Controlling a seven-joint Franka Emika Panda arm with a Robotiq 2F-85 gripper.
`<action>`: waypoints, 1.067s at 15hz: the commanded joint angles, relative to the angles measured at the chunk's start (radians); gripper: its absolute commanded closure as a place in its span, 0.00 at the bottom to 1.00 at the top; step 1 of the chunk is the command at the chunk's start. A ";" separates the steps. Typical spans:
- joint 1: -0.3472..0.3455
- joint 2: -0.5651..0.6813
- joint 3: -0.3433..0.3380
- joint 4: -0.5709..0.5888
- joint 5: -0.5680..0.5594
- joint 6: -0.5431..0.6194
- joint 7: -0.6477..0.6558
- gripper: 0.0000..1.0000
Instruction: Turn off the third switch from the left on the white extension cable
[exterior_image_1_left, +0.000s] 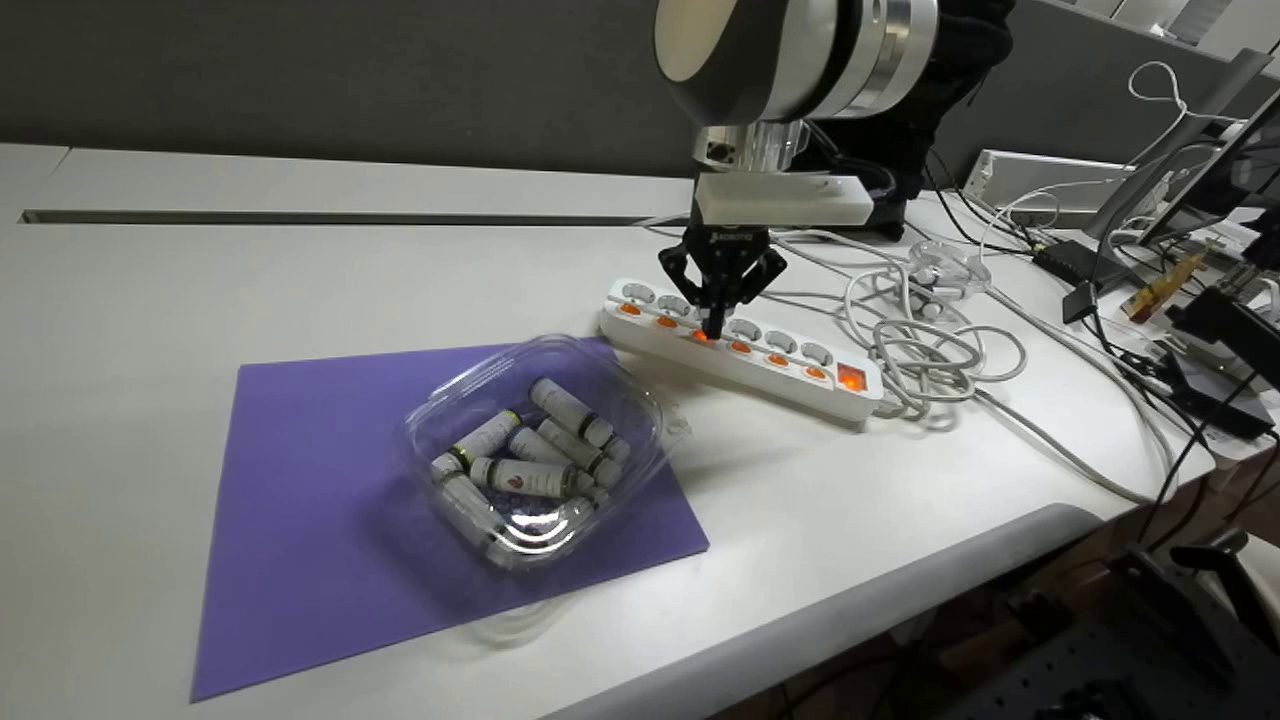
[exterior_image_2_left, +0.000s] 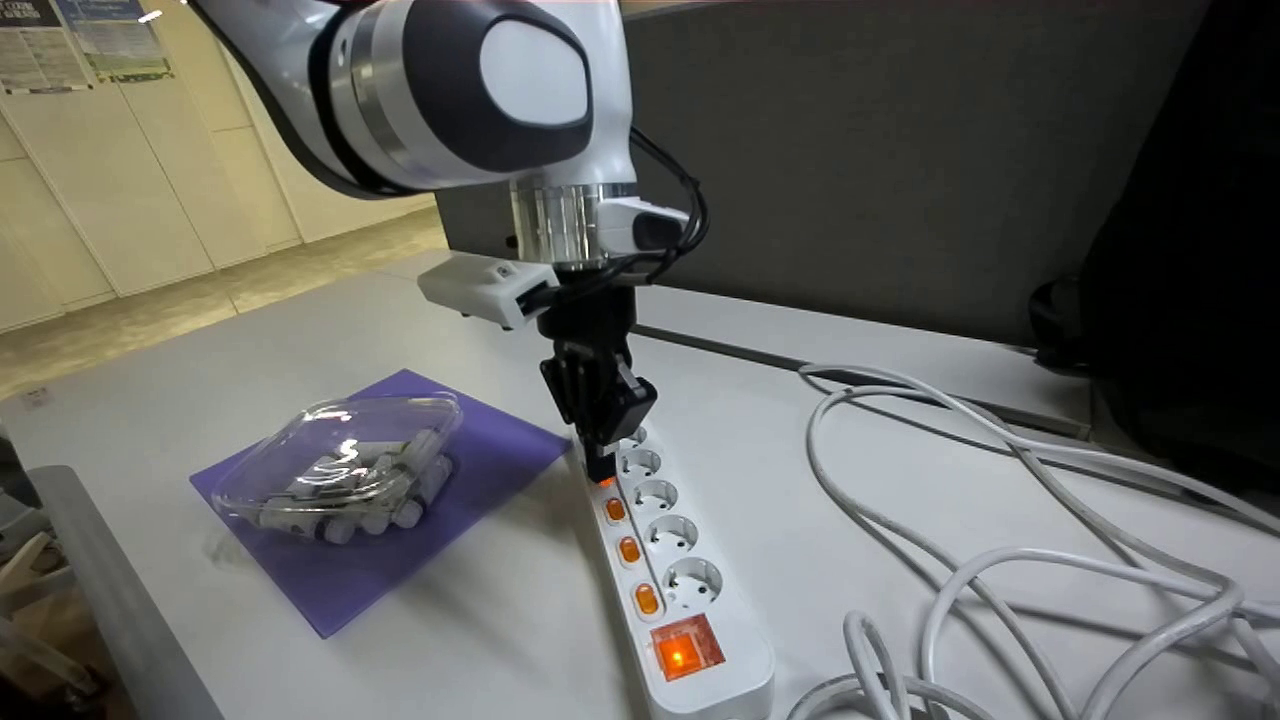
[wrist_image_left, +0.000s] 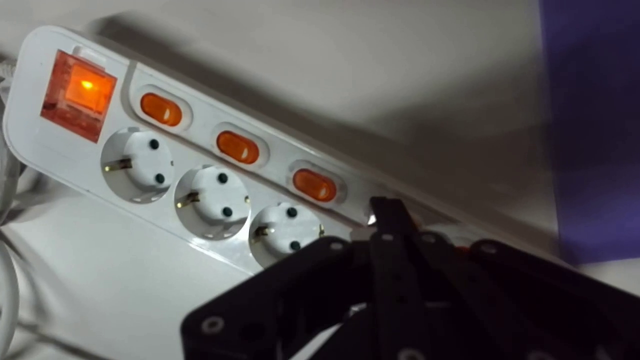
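The white extension cable's power strip (exterior_image_1_left: 720, 368) lies slanted on the table, with orange oval switches in a row beside its sockets. It also shows in an exterior view (exterior_image_2_left: 715, 690) and in the wrist view (wrist_image_left: 30, 125). The third switch from the left (exterior_image_1_left: 702, 336) glows orange, partly covered by my fingertips. In an exterior view a sliver of that switch (exterior_image_2_left: 607, 482) shows below them. My gripper (exterior_image_1_left: 713, 327) is shut and empty, pointing down, with its tips at that switch. In the wrist view the fingertips (wrist_image_left: 392, 210) hide most of it. I cannot tell whether they touch it.
A larger lit orange main switch (exterior_image_1_left: 852, 377) is at the strip's cable end. Coiled grey-white cables (exterior_image_1_left: 930, 350) lie beyond it. A clear plastic box (exterior_image_1_left: 545, 450) with several small vials stands on a purple sheet (exterior_image_1_left: 300, 520). A dark partition (exterior_image_1_left: 350, 80) runs behind the table.
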 joint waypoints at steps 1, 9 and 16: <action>0.008 0.039 -0.012 0.049 0.012 -0.052 0.006 1.00; 0.017 0.101 -0.030 0.113 0.002 -0.096 0.048 1.00; -0.002 0.096 -0.012 0.104 0.101 -0.053 0.059 1.00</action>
